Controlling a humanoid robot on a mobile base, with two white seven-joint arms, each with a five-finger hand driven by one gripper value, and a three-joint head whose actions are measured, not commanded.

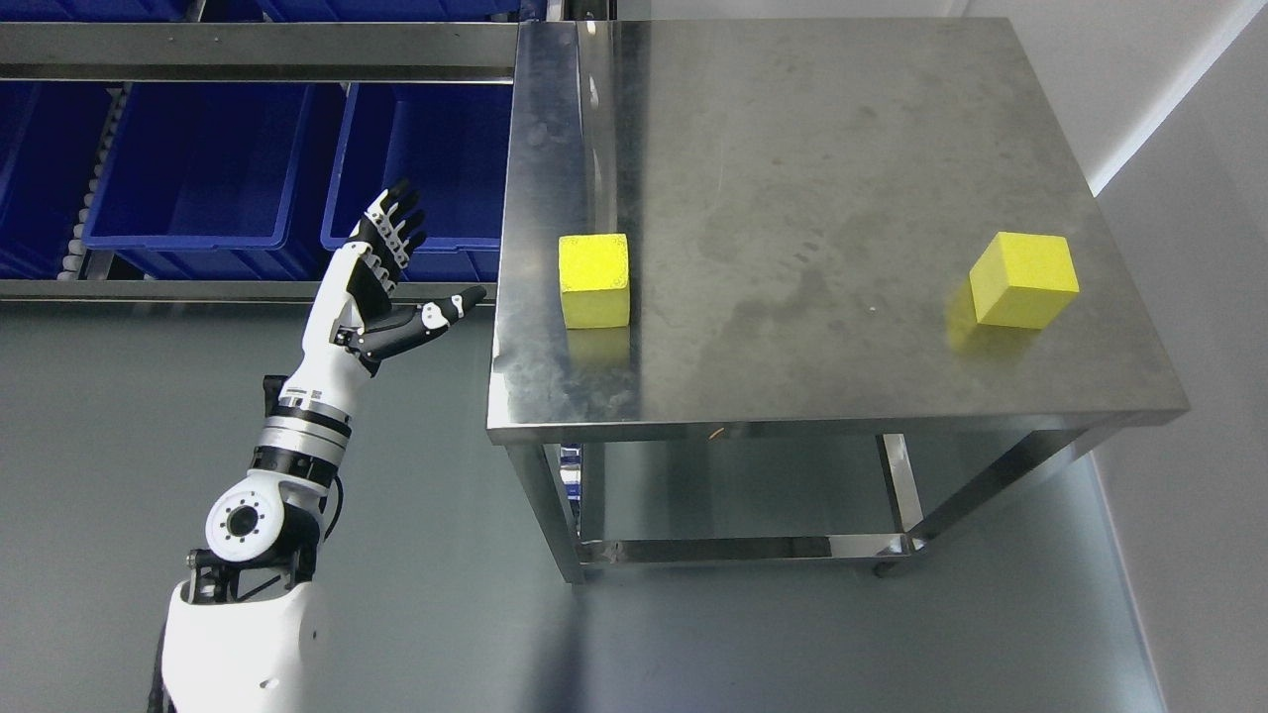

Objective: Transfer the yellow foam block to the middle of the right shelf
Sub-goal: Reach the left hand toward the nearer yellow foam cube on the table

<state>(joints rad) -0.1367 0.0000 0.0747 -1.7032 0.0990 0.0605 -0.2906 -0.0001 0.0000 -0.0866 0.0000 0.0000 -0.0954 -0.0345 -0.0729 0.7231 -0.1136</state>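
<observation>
Two yellow foam blocks lie on the steel table (792, 149), and the task does not say which one is meant. The left block (594, 280) stands close to the table's left edge, square to it. The right block (1022, 279) sits near the right edge, turned a little, so one corner points toward the camera. They are well apart from each other. Both look like plain cubes with clean edges and a matte surface, and each gives a faint yellow reflection on the metal.

The left hand (394, 282) is raised in the air beside the table's left edge, near the left block but not touching it. Its fingers are spread and the thumb points toward the table; it holds nothing. The right arm is not visible.

Behind the hand are blue bins (198, 168) on a rack. I judge the task has hardly begun: no block is grasped or lifted, and the reach, the grasp, the carry and the placing all remain.
</observation>
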